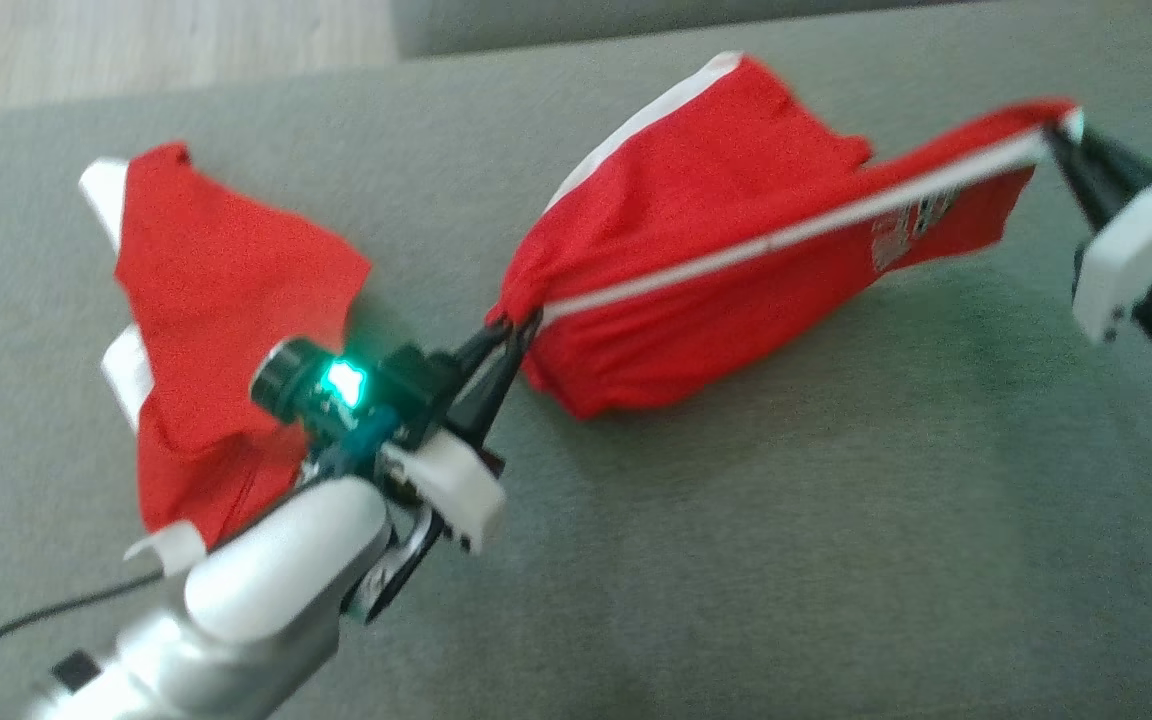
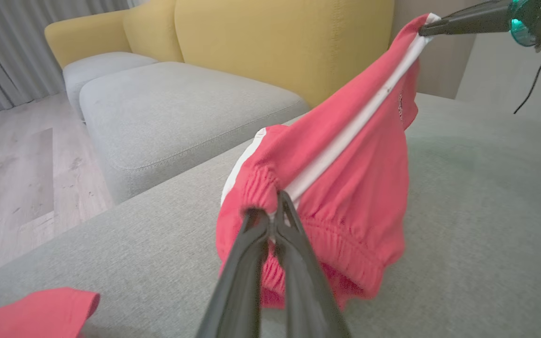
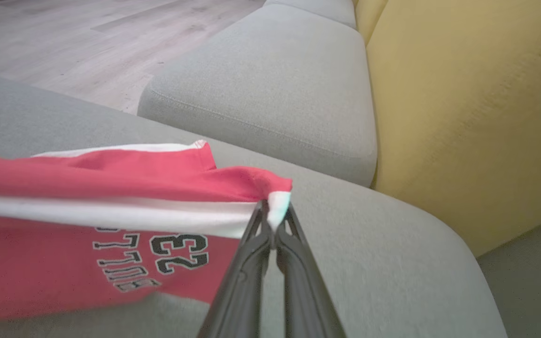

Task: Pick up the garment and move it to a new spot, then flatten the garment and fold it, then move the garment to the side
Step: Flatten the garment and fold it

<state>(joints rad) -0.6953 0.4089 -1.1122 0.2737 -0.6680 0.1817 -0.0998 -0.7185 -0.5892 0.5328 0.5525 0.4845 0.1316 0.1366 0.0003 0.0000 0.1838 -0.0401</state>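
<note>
Garment stretched taut, left pincer gripping waistband, right pincer gripping hem corner

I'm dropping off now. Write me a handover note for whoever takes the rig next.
Left hand: shut on the red shorts at the gathered waistband.
Right hand: shut on the hem corner at the white stripe's far end.
Shorts: stretched between both hands over the grey cushion. A second red garment lies on it to the left.
Done: pickup.
Left: set down, flatten, fold, move aside.
</note>
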